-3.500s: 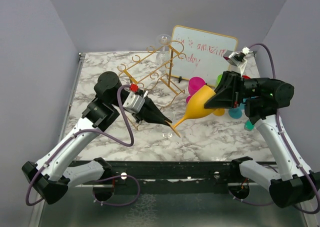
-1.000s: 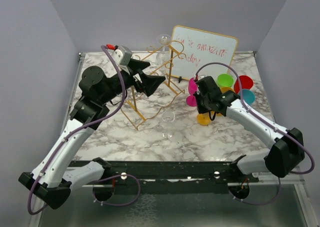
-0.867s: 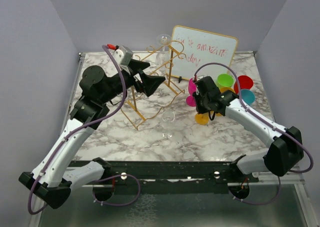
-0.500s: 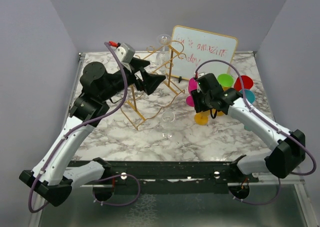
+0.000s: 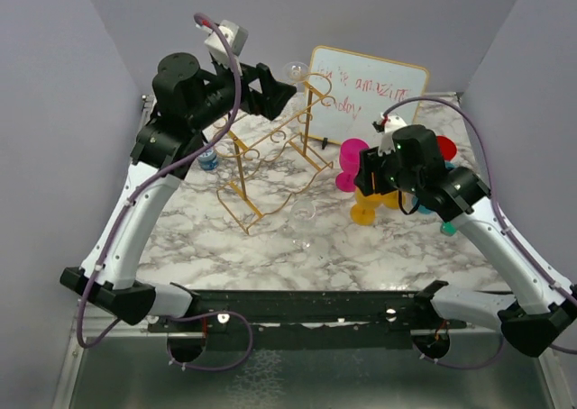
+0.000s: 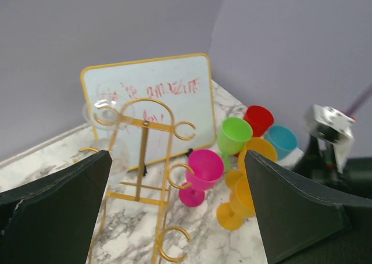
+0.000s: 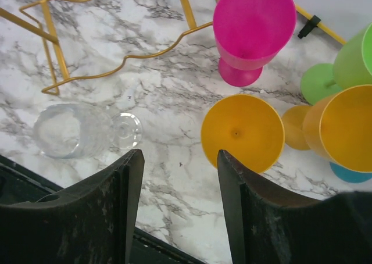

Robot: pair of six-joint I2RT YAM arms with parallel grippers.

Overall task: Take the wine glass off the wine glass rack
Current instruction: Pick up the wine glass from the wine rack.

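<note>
Reach step: left hand (image 5: 281,98), wide open and empty, hovers over rack (image 6: 144,159), next must close on glass (image 6: 102,117) at its 12 o'clock end; right hand (image 7: 179,159) part-open, empty.

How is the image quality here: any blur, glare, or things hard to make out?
Top external: evenly lit, soft shadows, no glare; the upper clear glass on the rack nearly vanishes against the wall. Left wrist: slightly soft, the whiteboard writing unreadable. Right wrist: sharp; the clear glass on the marble shows well.
</note>
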